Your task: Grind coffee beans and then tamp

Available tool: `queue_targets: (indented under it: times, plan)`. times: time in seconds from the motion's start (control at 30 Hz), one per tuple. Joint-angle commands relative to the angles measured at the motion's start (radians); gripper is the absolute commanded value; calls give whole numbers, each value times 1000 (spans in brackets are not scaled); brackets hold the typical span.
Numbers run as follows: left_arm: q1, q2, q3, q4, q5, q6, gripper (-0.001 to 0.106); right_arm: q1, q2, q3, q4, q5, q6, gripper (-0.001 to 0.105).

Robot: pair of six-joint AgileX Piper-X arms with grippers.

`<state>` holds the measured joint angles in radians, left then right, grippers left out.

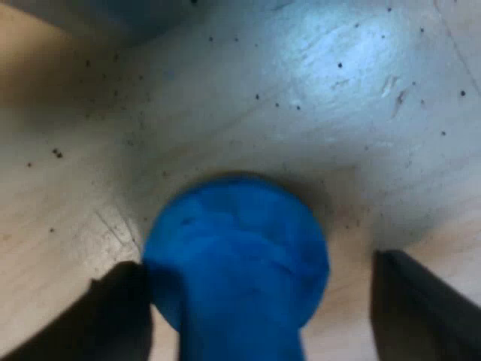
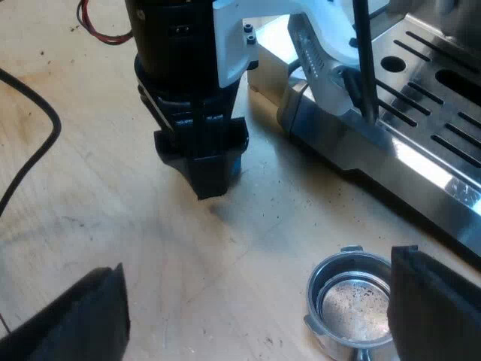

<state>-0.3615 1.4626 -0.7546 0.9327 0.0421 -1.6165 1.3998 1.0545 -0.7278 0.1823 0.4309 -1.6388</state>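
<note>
Between fingers of the left gripper [image 1: 255, 274] sits the blue tamper [image 1: 233, 241].

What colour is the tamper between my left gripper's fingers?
Blue; the tamper shows best in the left wrist view.

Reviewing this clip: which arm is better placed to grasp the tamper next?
Left. The left gripper is open with its fingers either side of the blue tamper; the right gripper hangs open above the metal holder instead.
</note>
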Motion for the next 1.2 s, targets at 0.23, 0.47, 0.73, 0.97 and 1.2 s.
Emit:
queue_targets:
  times: [0.23, 0.47, 0.73, 0.97, 1.2]
  plan:
    - [1, -4, 0, -14, -1, 5, 31, 1, -3, -10, -6, 5, -2, 72]
    - [1, -50, 0, 9, -1, 25, 0, 1, -3, -10, -6, 5, -2, 72]
    - [1, -242, 0, 62, -1, 28, 0, 1, -3, -10, -6, 5, -2, 72]
    - [1, -473, 0, 119, 95, 17, 0, 1, -3, -10, -4, 5, 5, 72]
    - [-11, -669, 0, 167, 192, -55, 0, 1, -3, -7, 29, 9, 50, 72]
